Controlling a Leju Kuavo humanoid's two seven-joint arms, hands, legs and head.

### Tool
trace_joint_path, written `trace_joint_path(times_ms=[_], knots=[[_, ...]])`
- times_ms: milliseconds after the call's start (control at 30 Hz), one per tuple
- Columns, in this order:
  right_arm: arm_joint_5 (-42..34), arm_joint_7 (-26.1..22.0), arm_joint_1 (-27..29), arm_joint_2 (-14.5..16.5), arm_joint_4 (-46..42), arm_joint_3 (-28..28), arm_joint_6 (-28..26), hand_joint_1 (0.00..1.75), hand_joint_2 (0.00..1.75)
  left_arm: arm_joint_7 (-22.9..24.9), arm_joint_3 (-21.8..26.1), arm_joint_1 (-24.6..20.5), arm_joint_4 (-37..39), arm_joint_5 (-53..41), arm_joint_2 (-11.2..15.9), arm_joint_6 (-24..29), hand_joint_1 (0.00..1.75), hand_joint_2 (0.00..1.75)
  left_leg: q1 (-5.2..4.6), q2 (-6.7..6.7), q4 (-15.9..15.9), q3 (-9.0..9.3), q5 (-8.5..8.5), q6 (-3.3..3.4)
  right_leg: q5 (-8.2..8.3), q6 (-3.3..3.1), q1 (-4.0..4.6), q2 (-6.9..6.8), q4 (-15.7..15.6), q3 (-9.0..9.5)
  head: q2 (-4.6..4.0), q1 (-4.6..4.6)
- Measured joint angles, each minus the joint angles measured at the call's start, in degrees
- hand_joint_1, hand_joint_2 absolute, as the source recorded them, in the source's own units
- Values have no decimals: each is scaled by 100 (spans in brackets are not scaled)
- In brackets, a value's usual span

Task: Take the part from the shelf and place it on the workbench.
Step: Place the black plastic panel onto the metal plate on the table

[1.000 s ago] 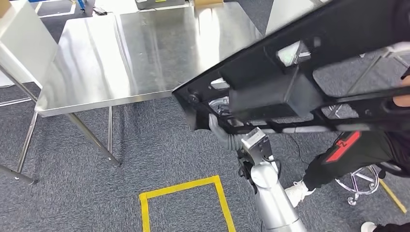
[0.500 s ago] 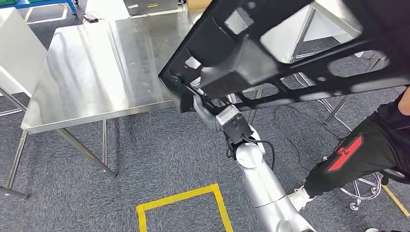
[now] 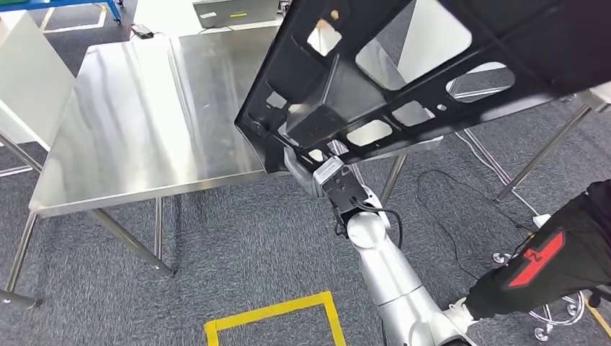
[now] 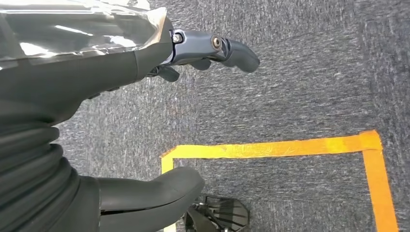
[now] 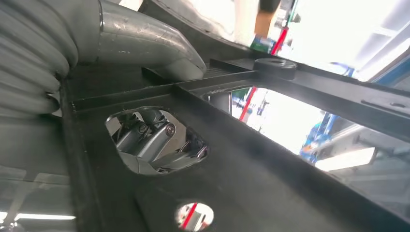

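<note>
The part [image 3: 432, 65] is a large black plastic panel with several cut-outs, held tilted in the air over the near right corner of the steel workbench [image 3: 144, 108]. My right hand [image 3: 308, 164] grips the panel's lower edge from below. In the right wrist view the thumb [image 5: 145, 43] lies on one face of the part [image 5: 270, 159] and the fingers [image 5: 150, 137] show through a hole in it. My left hand [image 4: 87, 87] hangs over the carpet with its fingers [image 4: 222, 48] and thumb apart, holding nothing.
A white panel [image 3: 29, 79] stands left of the bench. Legs of a second table [image 3: 547, 151] and a floor cable [image 3: 461, 216] lie to the right. A person's leg [image 3: 547, 267] and a stool [image 3: 555, 324] are at the lower right. Yellow tape [image 3: 274, 313] marks the carpet.
The whole picture has shifted with the camera. The part has moved and turned a little, still over the bench's near right corner. My right hand still grips it.
</note>
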Motion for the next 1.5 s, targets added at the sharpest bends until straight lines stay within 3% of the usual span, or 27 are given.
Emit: trace_joint_path(times_ms=[67, 167, 233, 300, 333, 433, 467, 500, 567, 633, 700, 733, 800, 833, 867, 933, 967, 1000, 1067, 1100, 1167, 1233, 1300, 1333, 1367, 1433, 1500], knots=[[4, -34, -48, -10, 38, 16, -62, 175, 175, 12, -1, -13, 0, -29, -1, 6, 0, 175, 7, 14, 187, -80, 64, -50, -26, -136, -27, 31, -29, 96, 0, -5], [1, -50, -130, -19, 83, 29, -128, 175, 175, 33, -3, -29, -1, -57, 1, 6, 0, 175, 50, 53, 1100, -702, 151, -145, -136, -282, -70, 42, -83, 250, 0, -11], [1, -51, -149, -33, 120, 31, -158, 175, 175, 62, -5, -26, 0, -76, -2, 2, 0, 175, 96, 67, 1597, -1174, -160, -220, -244, -319, -74, 46, -91, 369, 0, -13], [4, -51, -148, -55, 161, 32, -177, 175, 175, 80, -6, -23, 1, -99, 0, -2, 0, 175, 139, 82, 1631, -1447, -403, -271, -373, -300, -82, 61, -91, 524, 0, -13], [6, -51, -148, -66, 179, 33, -181, 175, 175, 84, -6, -24, 1, -109, 2, -3, 0, 175, 154, 90, 1446, -1470, -349, -283, -441, -283, -91, 67, -91, 613, 0, -13], [14, -51, -154, -77, 218, 43, -192, 175, 175, 94, -6, -23, 5, -115, 5, -4, 0, 175, 156, 114, 426, -1269, 528, -252, -664, -195, -103, 87, -90, 878, 0, -18], [15, -51, -160, -79, 227, 48, -196, 175, 175, 99, -7, -24, 9, -116, 5, -6, 0, 175, 143, 119, 211, -1196, 750, -220, -736, -153, -93, 93, -107, 929, 0, -21], [18, -51, -167, -81, 234, 53, -202, 175, 175, 104, -7, -25, 12, -118, 5, -8, 0, 175, 128, 119, 113, -1153, 837, -174, -767, -99, -73, 101, -97, 989, 0, -28], [27, -51, -189, -86, 238, 61, -220, 175, 175, 108, -8, -31, 14, -122, -1, -9, 0, 175, 111, 111, 67, -1011, 823, -73, -745, 13, -46, 102, -32, 1029, 0, -18], [35, -53, -218, -98, 240, 68, -252, 175, 175, 105, -8, -41, 13, -129, -5, -9, 0, 175, 105, 107, 22, -866, 802, 24, -647, 55, -43, 89, 410, 823, 0, 1], [38, -55, -223, -120, 249, 74, -296, 175, 175, 107, -9, -62, 12, -145, -1, -8, 0, 175, 95, 89, 10, -778, 721, 93, -737, -12, -45, 74, 1142, 303, 0, 10], [38, -53, -210, -137, 256, 77, -316, 175, 175, 111, -10, -71, 12, -156, 2, -8, 0, 175, 88, 74, 10, -737, 665, 116, -906, -61, -38, 73, 1428, 29, 0, 14], [34, -49, -171, -175, 268, 79, -345, 175, 175, 125, -13, -74, 13, -174, -2, -9, 0, 175, 66, 38, 10, -607, 535, 136, -1272, -115, -25, 72, 1567, -325, 0, 14], [32, -47, -158, -191, 273, 80, -355, 175, 175, 134, -14, -74, 14, -180, -5, -10, 0, 175, 52, 22, 10, -520, 465, 137, -1310, -93, -17, 72, 1387, -368, 0, 14], [30, -46, -150, -203, 274, 81, -362, 175, 175, 141, -15, -74, 14, -186, -8, -10, 0, 175, 36, 11, 9, -426, 391, 136, -1185, -43, -8, 70, 1074, -347, 0, 15], [29, -46, -139, -231, 280, 90, -378, 175, 175, 151, -16, -79, 17, -205, -15, -11, 0, 175, 3, -2, 6, -275, 237, 120, -531, 56, 22, 43, 335, -252, 0, 13], [28, -44, -134, -245, 282, 96, -387, 175, 175, 155, -17, -86, 21, -214, -17, -14, 0, 175, -14, -5, 2, -216, 163, 99, -222, 56, 44, 28, 90, -186, 0, 13], [30, -40, -127, -256, 285, 101, -397, 175, 175, 158, -17, -92, 25, -221, -18, -18, 0, 175, -26, -7, 10, -163, 112, 74, -7, 12, 54, 19, -43, -140, 0, 12], [47, -34, -128, -267, 285, 111, -417, 175, 175, 162, -19, -106, 27, -227, -14, -24, 0, 175, -34, -4, 104, -114, 85, 27, 53, -138, 30, 35, -88, -7, 0, 9], [71, -33, -135, -269, 285, 117, -434, 175, 175, 161, -20, -112, 27, -228, -10, -25, 0, 175, -25, 6, 253, -163, 112, 5, 36, -205, 4, 46, -110, 55, 0, 12], [152, -22, -163, -270, 290, 140, -484, 175, 175, 155, -21, -126, 25, -233, -5, -25, 0, 175, 5, 32, 759, -464, 97, -53, -32, -306, -29, 56, -136, 190, 0, 9], [343, 47, -186, -277, 309, 181, -619, 175, 175, 143, -23, -130, 25, -235, -6, -15, 0, 175, 52, 55, 1338, -915, -152, -136, -115, -358, -26, 60, -141, 288, 0, 6], [792, 236, -191, -302, 348, 241, -958, 175, 175, 125, -23, -128, 25, -235, -5, 6, 0, 175, 110, 71, 1562, -1262, -446, -211, -219, -344, -33, 77, -139, 402, 0, 7], [1137, 391, -197, -326, 373, 269, -1204, 175, 175, 117, -23, -127, 25, -235, -4, 24, 0, 175, 137, 79, 1456, -1330, -437, -238, -281, -325, -41, 85, -139, 473, 0, 7], [1522, 575, -210, -356, 402, 292, -1458, 175, 175, 115, -23, -127, 25, -235, -4, 43, 0, 175, 160, 87, 1207, -1319, -268, -254, -344, -302, -51, 91, -138, 551, 0, 8], [2261, 965, -266, -443, 482, 317, -1876, 175, 175, 115, -23, -119, 31, -235, -8, 79, 0, 175, 185, 99, 531, -1200, 367, -259, -472, -238, -59, 95, -122, 688, 0, 5], [2686, 1227, -344, -560, 594, 333, -2071, 175, 175, 115, -25, -107, 42, -237, -14, 90, 0, 175, 174, 98, 181, -1105, 757, -195, -583, -149, -33, 102, -100, 732, 0, 1]])
